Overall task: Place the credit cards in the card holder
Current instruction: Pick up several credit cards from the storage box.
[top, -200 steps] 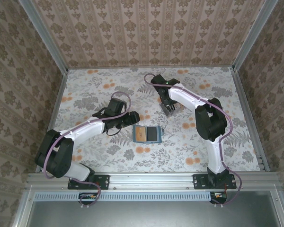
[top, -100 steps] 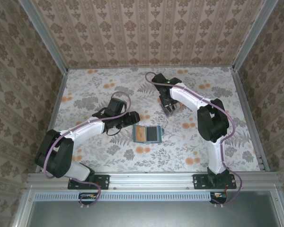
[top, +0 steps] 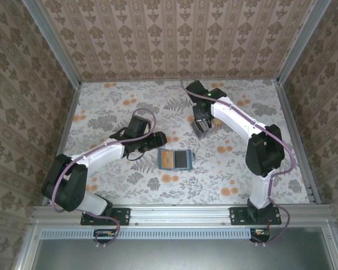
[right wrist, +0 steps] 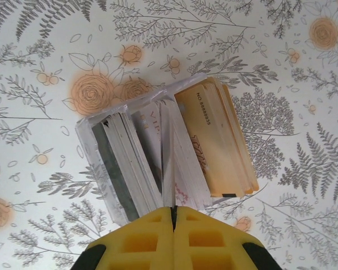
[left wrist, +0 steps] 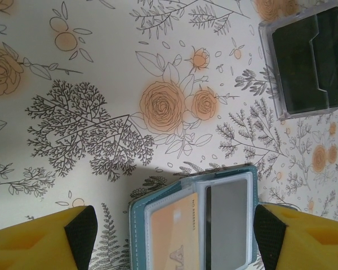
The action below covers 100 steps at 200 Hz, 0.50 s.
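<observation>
The card holder [top: 175, 160] is laid open near the table [top: 129, 107] centre, a tan card [left wrist: 172, 236] seen in its left sleeve. The remaining credit cards [right wrist: 214, 140] are stacked on edge in a clear box [right wrist: 87, 132], farther back and to the right, apart from the holder. One white card [right wrist: 168, 157] in the stack is pinched by the closed right gripper [right wrist: 173, 216]. The left gripper [left wrist: 176, 230] is spread wide at the holder's far end, with a finger to either side and nothing gripped.
</observation>
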### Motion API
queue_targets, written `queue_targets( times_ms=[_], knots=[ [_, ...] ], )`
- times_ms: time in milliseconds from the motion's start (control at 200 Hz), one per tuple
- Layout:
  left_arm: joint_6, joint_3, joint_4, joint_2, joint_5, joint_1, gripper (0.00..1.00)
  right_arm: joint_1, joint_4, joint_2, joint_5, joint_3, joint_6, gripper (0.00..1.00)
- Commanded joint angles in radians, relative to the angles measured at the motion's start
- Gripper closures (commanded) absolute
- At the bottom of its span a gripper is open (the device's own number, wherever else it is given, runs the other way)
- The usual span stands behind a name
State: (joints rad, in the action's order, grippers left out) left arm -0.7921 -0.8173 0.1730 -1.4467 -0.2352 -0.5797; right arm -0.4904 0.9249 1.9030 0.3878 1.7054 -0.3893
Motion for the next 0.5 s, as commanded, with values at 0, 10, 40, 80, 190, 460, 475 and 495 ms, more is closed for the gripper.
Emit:
queue_targets(
  times_ms=[0,10,40,80,190,460,475,495],
  knots=[
    [-0.012,-0.045,0.004,0.019,-0.017,0.007,0.23,0.002,0.032,-0.068,-0.038,-0.028,-0.089,0.99],
    [-0.011,-0.047,0.004,0.019,-0.016,0.007,0.23,0.001,0.029,-0.074,-0.043,-0.031,-0.094,0.99],
    [-0.01,-0.051,0.003,0.021,-0.018,0.009,0.23,0.001,0.026,-0.088,-0.047,-0.038,-0.115,0.99],
    [-0.012,-0.057,0.003,0.022,-0.023,0.01,0.23,0.001,0.022,-0.108,-0.059,-0.05,-0.141,0.99],
    [-0.017,-0.077,-0.001,0.022,-0.047,0.017,0.23,-0.004,-0.022,-0.167,-0.14,-0.1,-0.225,1.0],
    [-0.143,-0.076,-0.205,-0.005,-0.276,0.093,0.22,-0.017,-0.287,-0.334,-0.415,-0.321,-0.413,0.99],
    [-0.147,-0.077,-0.22,-0.006,-0.287,0.096,0.22,-0.017,-0.303,-0.341,-0.434,-0.331,-0.422,1.0],
    [-0.154,-0.08,-0.235,-0.01,-0.302,0.099,0.22,-0.018,-0.324,-0.351,-0.456,-0.342,-0.43,0.99]
  ],
)
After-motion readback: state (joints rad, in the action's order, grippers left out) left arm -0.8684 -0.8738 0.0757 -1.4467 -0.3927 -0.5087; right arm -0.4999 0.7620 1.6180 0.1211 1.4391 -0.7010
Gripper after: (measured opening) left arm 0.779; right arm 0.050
